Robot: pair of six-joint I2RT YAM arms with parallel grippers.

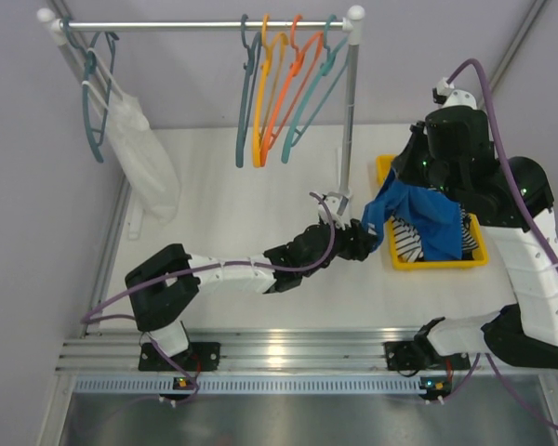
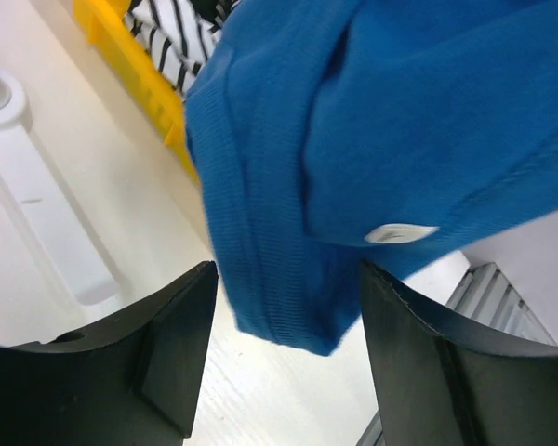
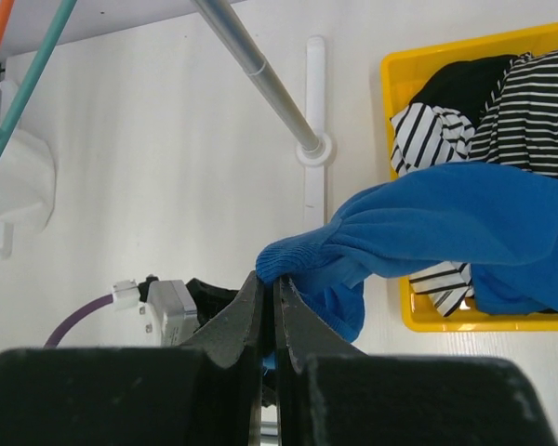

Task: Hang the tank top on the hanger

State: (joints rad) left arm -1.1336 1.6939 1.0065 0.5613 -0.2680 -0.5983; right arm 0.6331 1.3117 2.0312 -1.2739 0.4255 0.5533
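Work surface: the white table [image 1: 242, 232]. The clothes rack [image 1: 205, 25] stands along its far edge; the yellow bin [image 1: 437, 263] sits against its right edge, about midway from near to far. The tank top [image 1: 423, 209] is partly lifted from that bin; one bunched end is raised toward the table's middle, and the rest drapes over the striped garments [image 1: 407, 240] inside. The hanger [image 1: 242, 111], judged to be the slate-teal one at the left of the group on the rail, hangs above the far edge, left of centre, well apart from the top; the orange hangers [image 1: 284, 84] beside it are not for use.

Right gripper [image 3: 270, 279]: fingers pressed together on a fold of the blue fabric; it carries the raised end. Left gripper [image 2: 288, 279]: jaws spread wide, gripping nothing; a ribbed hem of the top hangs between them.

The step in hand appears to be the second grasp. Advance the left gripper until the hem sits deep between the fingers before you close; a shallow pinch on soft knit will likely slip. Take a single layer if you can; a doubled fold may hide the strap opening. Hold the right grip fixed while closing; then lift both so that the tail clears the bin wall without dragging a striped garment out. Whether this hem is strap or bottom edge cannot be told; check before spreading.
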